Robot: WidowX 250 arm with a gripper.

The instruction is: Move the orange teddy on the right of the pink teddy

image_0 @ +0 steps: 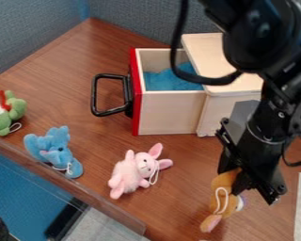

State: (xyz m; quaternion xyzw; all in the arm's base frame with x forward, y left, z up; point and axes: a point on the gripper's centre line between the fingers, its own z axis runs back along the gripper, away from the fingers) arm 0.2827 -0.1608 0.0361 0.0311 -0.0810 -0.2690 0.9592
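Pinching orange teddy (229, 201) w/ gripper (232, 182) | pos: R of pink bunny (129, 173) (nr tabletop's (178, 202) front edge) | prob. almost done | left: set-down (contact unclear), 1 release

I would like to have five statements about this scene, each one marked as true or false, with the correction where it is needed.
1. The tool holds the orange teddy. True.
2. The drawer is completely shut. False: the drawer is open, with blue material inside.
3. The pink teddy lies between the blue toy and the orange teddy. True.
4. The handle is red. False: the handle is black; the drawer's front is red.
5. The green toy is at the picture's right edge. False: it is near the left edge.
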